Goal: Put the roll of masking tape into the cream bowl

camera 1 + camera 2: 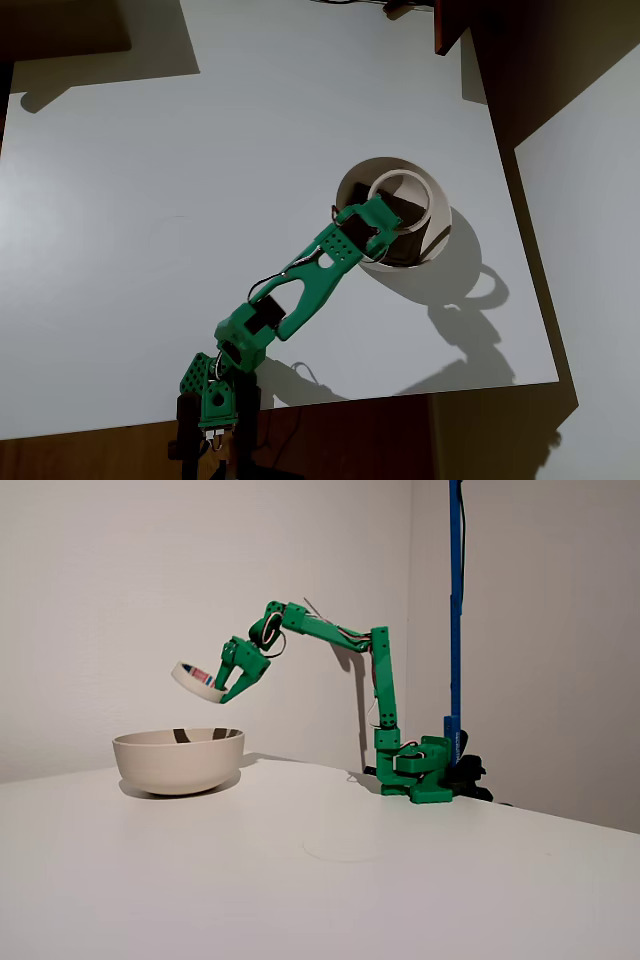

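Note:
The cream bowl [180, 759] stands on the white table, toward the right side in the overhead view [440, 215], with a dark patch inside. The roll of masking tape [197, 681] hangs tilted in the air well above the bowl's opening; from overhead the roll [400, 196] lies within the bowl's outline. My green gripper [226, 682] is shut on the roll's rim, holding it from the right in the fixed view. In the overhead view the gripper [378, 228] reaches over the bowl's lower left rim.
The arm's green base [425, 770] sits at the table's edge beside a blue upright pole [455, 610]. A white wall stands close behind the bowl. The wide white tabletop [150, 200] stretches left of the bowl in the overhead view.

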### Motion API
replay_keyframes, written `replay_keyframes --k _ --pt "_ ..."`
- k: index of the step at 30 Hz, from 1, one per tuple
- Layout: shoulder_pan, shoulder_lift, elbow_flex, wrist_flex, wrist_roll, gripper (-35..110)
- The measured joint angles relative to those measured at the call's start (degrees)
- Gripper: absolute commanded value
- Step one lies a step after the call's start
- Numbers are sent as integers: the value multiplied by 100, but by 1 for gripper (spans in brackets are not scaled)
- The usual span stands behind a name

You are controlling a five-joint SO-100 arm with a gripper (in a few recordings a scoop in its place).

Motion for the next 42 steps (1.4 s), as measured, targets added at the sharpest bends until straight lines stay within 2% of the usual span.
replay_keyframes --k 8,17,21,27,37,42 --pt "79 -1547 -817 70 -70 -8" --pt "360 -1890 -861 9 -53 -8" --pt "396 -1890 -861 9 62 5" --pt "369 -1881 -932 26 220 8" --pt "308 -1881 -1037 -35 387 3" --pt "308 -1881 -1037 -35 492 -6"
